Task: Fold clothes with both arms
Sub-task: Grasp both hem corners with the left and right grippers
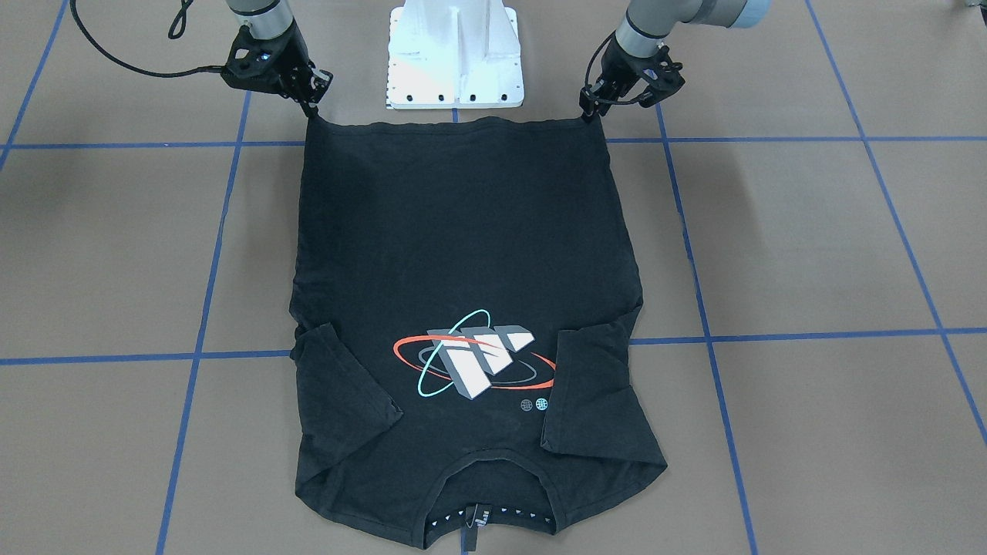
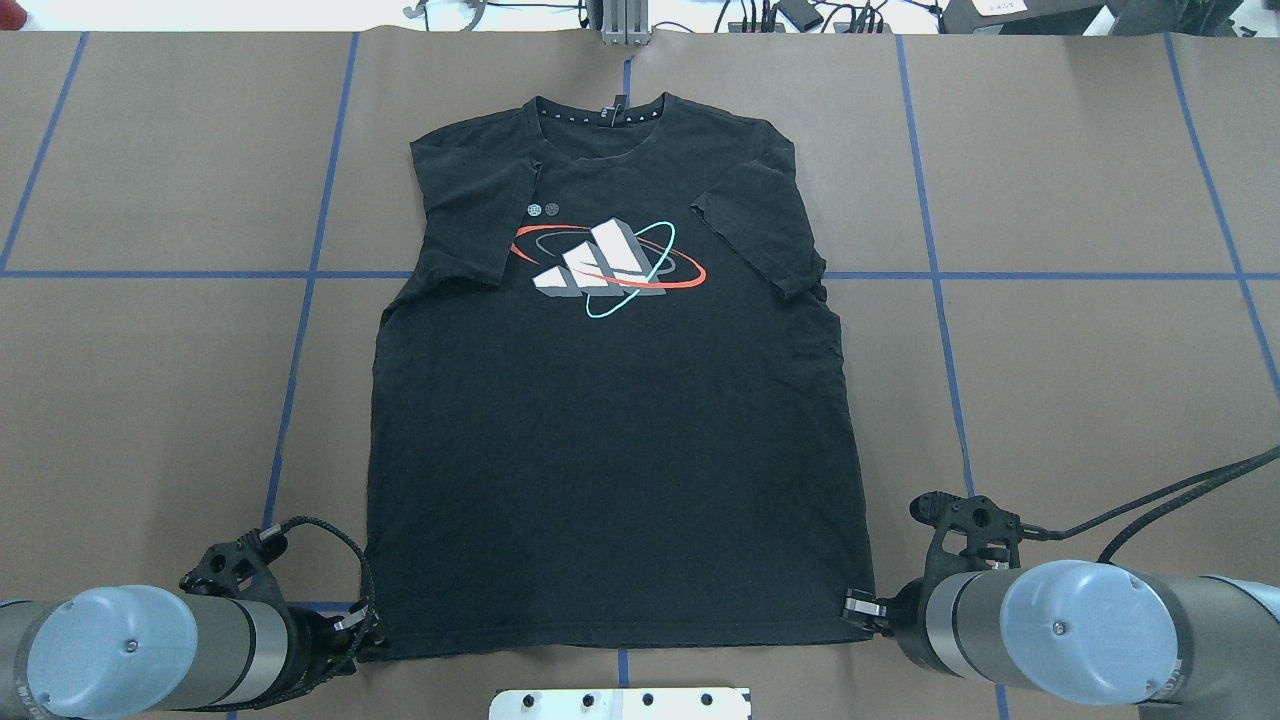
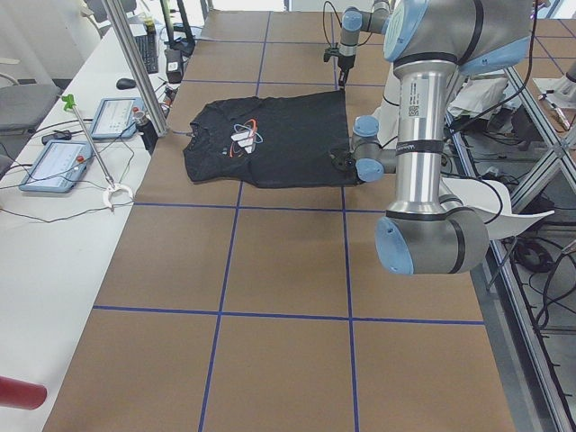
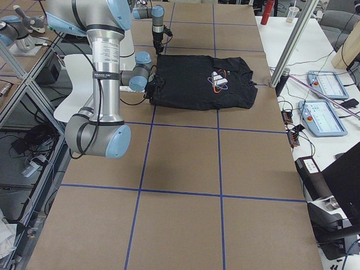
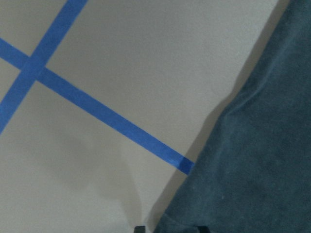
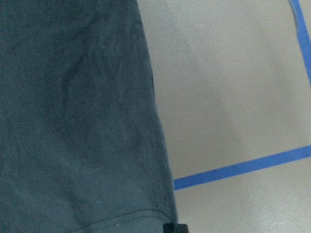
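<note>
**Position.** The black T-shirt [image 1: 463,231] lies flat on the desk [image 1: 810,247], print up. Its collar [image 2: 600,112] points away from the robot and both sleeves are turned in over the chest. The hem runs just in front of the white pedestal base [image 1: 455,54].

**Tools.** The left tool [image 1: 588,108] sits at one hem corner and the right tool [image 1: 312,102] at the other. The right tool has its fingers drawn together on the corner cloth and appears to pinch it; the left tool's fingers are still partly open. The wrist views show only cloth edge and desk, so the depth of bite cannot be confirmed.

**Risks.**
- A thin bite at either corner may slip under lift, dropping one side and skewing the fold.
- Unequal travel of the two arms would pull the hem askew.
- A low carry over the cloth could catch a loose sleeve [image 1: 594,385] and flip it open.
- Taking only the top layer would open the shirt's body.

**Clearance.** Bare brown desk shows on both sides of the shirt and beyond the collar. Nothing stands on the shirt between hem and collar. The pedestal base is close behind the hem, which leaves little room to draw back.
</note>
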Tool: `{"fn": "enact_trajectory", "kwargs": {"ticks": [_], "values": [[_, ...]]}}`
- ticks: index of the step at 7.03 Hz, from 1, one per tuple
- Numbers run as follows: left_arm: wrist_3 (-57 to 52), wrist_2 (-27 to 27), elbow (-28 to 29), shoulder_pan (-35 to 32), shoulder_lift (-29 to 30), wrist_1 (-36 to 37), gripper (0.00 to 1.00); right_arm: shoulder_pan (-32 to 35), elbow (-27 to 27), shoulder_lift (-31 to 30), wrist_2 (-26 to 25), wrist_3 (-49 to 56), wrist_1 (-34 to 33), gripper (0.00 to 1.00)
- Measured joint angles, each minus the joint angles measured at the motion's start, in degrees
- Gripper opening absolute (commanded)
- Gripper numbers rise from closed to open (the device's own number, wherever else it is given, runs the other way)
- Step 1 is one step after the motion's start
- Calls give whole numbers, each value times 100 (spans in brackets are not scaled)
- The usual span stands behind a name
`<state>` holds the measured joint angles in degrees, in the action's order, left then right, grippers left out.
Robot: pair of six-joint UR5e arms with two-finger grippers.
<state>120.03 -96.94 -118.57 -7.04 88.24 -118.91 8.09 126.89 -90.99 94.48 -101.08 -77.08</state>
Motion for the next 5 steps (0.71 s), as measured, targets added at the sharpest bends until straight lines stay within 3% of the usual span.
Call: {"fn": "enact_trajectory", "kwargs": {"ticks": [1,5], "values": [[11,0,5,0,4,0,0,0,2,-1,0,0,0,0],[4,-17,-223,-47,-94,0,0,2,115,-5,7,-5,0,0]]}}
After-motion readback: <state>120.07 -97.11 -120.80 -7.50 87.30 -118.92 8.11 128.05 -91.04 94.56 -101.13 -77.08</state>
